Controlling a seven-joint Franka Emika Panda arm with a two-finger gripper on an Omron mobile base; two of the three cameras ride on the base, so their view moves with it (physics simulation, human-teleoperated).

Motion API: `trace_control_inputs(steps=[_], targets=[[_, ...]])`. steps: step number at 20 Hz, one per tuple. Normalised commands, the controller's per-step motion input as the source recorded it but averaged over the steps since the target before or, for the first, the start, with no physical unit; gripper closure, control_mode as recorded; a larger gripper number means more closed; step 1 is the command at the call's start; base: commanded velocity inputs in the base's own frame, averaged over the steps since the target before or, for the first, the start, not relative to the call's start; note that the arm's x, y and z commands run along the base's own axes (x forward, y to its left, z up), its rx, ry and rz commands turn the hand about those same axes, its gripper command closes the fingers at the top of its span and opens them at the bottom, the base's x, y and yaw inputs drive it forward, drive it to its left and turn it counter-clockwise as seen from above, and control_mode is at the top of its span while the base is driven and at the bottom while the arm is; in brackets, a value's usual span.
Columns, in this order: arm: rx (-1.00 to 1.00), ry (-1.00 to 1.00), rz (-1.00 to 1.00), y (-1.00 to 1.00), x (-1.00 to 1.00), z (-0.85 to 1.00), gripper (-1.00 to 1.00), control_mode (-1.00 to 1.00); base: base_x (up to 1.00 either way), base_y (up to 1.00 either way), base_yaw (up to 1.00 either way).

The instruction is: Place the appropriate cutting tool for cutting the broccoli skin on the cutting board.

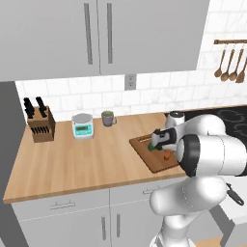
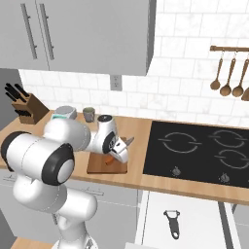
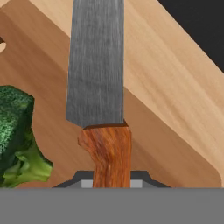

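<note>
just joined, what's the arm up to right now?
The gripper holds the orange-handled knife by its handle, low over the cutting board on the counter. The broccoli already lies on the board beside the blade. The knife looks still gripped, so it seems not yet released.

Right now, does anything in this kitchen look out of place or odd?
One thing: a black peeler lies in the open white drawer below the stove. Otherwise tidy: the knife is over the cutting board, beside the broccoli.
</note>
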Motion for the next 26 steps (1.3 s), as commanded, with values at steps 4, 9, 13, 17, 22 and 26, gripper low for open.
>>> trace_control_inputs(steps=[4, 9, 13, 17, 22, 26], targets=[[0.07, 0.0, 0.0, 0.14, -0.13, -0.14, 1.0, -1.0, 0.0, 0.0, 0.0], [0.1, 0.0, 0.0, 0.25, -0.15, -0.08, 1.0, -1.0, 0.0, 0.0, 0.0], [0.11, 0.0, 0.0, 0.2, -0.03, 0.0, 1.0, -1.0, 0.0, 0.0, 0.0], [0.08, 0.0, 0.0, 0.12, 0.0, -0.06, 1.0, -1.0, 0.0, 0.0, 0.0], [0.07, 0.0, 0.0, 0.01, 0.0, -0.22, 1.0, -1.0, 0.0, 0.0, 0.0], [0.06, 0.0, 0.01, 0.05, 0.0, -0.26, -1.0, -1.0, 0.0, 0.0, 0.0]])
